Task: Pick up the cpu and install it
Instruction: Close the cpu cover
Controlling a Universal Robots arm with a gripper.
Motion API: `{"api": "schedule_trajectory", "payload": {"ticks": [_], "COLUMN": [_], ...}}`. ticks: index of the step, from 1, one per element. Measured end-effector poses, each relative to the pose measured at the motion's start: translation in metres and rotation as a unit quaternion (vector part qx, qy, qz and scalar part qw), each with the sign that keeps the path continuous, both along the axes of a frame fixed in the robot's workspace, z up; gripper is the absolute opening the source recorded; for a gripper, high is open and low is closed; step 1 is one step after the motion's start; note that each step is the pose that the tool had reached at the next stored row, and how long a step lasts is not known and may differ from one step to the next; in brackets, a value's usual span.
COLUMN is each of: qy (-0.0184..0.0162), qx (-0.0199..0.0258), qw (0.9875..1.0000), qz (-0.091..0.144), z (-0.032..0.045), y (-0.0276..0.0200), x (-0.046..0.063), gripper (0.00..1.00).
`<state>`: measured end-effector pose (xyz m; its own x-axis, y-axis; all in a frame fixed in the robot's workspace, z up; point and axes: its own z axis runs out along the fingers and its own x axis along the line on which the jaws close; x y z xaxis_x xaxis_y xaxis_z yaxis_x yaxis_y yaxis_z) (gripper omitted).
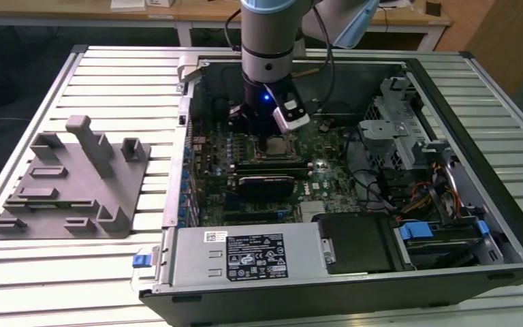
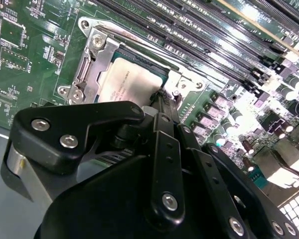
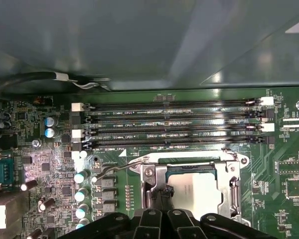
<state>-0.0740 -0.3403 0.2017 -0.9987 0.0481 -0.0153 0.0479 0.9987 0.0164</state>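
The grey-and-blue robot arm [image 1: 267, 48] stands almost straight down into the open black computer case [image 1: 493, 184], which lies on the slatted metal table [image 1: 52, 279]; its wrist hangs over the middle of the green motherboard [image 3: 281, 186]. In both wrist views the black claw [image 2: 161, 95] [image 3: 162, 192] has its two narrow fingers pressed together with no gap between them, and their tips are at one edge of the cpu [image 2: 129, 82] [image 3: 197, 191], a small flat square chip with a silver-grey metal top. The chip lies flat inside the shiny metal socket frame [image 3: 230, 172], beside the row of long black memory slots [image 3: 169, 124]. Whether the fingertips actually touch the chip or hover just above its rim is hard to tell, since the claw's own black links cover the near side of the socket. In the exterior view the claw's lower end is lost in the dark of the case, with the cpu [image 1: 278, 144] showing just beneath the wrist.
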Motion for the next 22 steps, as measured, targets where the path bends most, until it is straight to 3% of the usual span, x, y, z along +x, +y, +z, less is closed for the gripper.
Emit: {"api": "schedule_trajectory", "payload": {"ticks": [6, 18, 22], "qy": [-0.0003, -0.0029, -0.0035], "qx": [0.0000, 0.0000, 0.0002], "qw": [1.0000, 1.0000, 1.0000], "qz": [0.000, 0.000, 0.000], "z": [0.0071, 0.0290, 0.0309], "y": [0.0000, 0.0000, 0.0000], "x": [0.000, 0.000, 0.000], "gripper": [0.11, 0.11, 0.11]}}
